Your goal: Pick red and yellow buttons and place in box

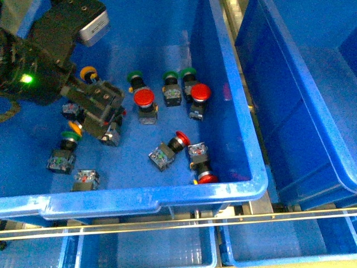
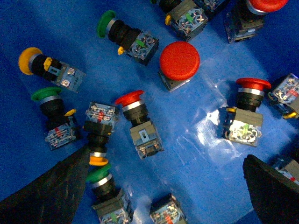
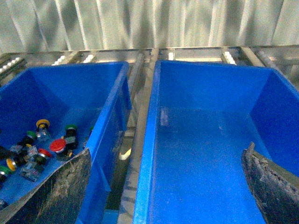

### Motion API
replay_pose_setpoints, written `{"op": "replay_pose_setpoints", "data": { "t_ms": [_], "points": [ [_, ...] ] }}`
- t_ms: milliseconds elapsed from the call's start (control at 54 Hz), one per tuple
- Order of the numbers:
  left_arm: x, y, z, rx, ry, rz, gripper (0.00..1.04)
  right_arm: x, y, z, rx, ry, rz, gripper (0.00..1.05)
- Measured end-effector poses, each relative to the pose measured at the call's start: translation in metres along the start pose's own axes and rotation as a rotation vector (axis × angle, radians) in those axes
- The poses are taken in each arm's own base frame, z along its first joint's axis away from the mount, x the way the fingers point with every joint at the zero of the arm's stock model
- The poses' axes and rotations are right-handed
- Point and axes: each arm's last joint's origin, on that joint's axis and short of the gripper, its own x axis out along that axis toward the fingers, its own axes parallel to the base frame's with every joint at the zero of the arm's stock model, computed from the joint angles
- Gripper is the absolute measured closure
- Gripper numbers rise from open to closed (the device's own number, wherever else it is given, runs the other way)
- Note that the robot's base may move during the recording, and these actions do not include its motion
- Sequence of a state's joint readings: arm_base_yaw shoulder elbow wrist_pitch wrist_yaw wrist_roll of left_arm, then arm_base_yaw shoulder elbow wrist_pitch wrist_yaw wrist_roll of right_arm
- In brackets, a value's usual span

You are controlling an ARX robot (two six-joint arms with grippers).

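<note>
The right gripper [image 3: 167, 158], jaws spread wide, faces the box [image 3: 205, 93]; beside it a second blue crate [image 3: 110, 112] holds red and yellow buttons [image 3: 58, 145] among green ones [image 3: 71, 127].

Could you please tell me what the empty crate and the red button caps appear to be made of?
The empty crate looks like glossy moulded plastic: uniform blue, with soft light streaks on its walls. The red caps seem smooth plastic, evenly coloured. The collar under one shines silver, probably metal, though plated plastic is possible.
</note>
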State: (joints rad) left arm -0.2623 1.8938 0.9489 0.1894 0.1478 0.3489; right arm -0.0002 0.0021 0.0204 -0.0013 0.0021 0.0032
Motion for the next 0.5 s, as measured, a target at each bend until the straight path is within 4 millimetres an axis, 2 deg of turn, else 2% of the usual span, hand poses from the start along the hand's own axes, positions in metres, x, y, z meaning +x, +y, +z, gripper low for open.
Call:
{"op": "replay_pose_setpoints", "data": {
  "t_ms": [185,500],
  "points": [
    [0.046,0.002,0.01,-0.02,0.001,-0.016,0.08,0.0,0.0,0.0,0.0,0.0,0.0,0.07],
    [0.079,-0.012,0.024,-0.012,-0.025,-0.082,0.08,0.0,0.0,0.0,0.0,0.0,0.0,0.07]
  ]
}}
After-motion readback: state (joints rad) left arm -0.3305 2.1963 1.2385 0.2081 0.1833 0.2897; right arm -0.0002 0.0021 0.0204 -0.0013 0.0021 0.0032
